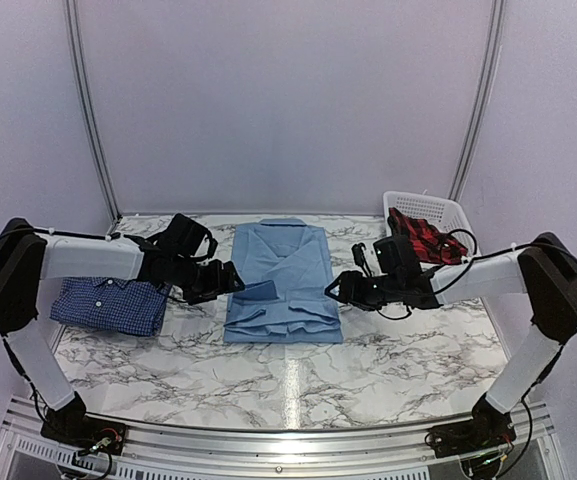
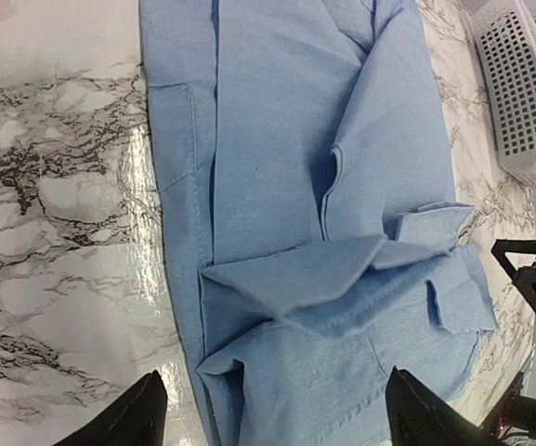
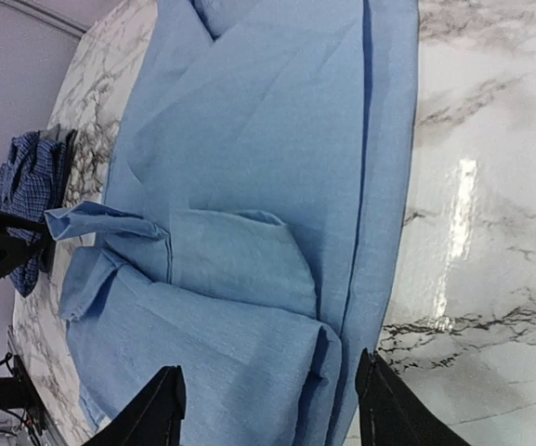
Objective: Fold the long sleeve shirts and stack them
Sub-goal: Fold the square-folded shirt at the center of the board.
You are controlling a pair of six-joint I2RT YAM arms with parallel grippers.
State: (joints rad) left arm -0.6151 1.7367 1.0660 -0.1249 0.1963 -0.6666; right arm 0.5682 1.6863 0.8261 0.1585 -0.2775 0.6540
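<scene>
The light blue long sleeve shirt (image 1: pixel 283 285) lies flat in the middle of the marble table, its sleeves folded in across the front (image 2: pixel 277 186) (image 3: pixel 249 139). The dark blue checked shirt (image 1: pixel 108 303) rests folded at the left, also in the right wrist view (image 3: pixel 31 186). My left gripper (image 1: pixel 234 281) hovers at the light blue shirt's left edge, jaws wide open over the folded sleeve and hem (image 2: pixel 281 418). My right gripper (image 1: pixel 337 289) sits at the shirt's right edge, open, its fingers straddling the folded side (image 3: pixel 268 413). Neither holds cloth.
A white perforated basket (image 1: pixel 428 210) stands at the back right with a red plaid cloth (image 1: pixel 423 238) in it; its wall also shows in the left wrist view (image 2: pixel 518 93). Bare marble table (image 1: pixel 288 380) lies in front of the shirts.
</scene>
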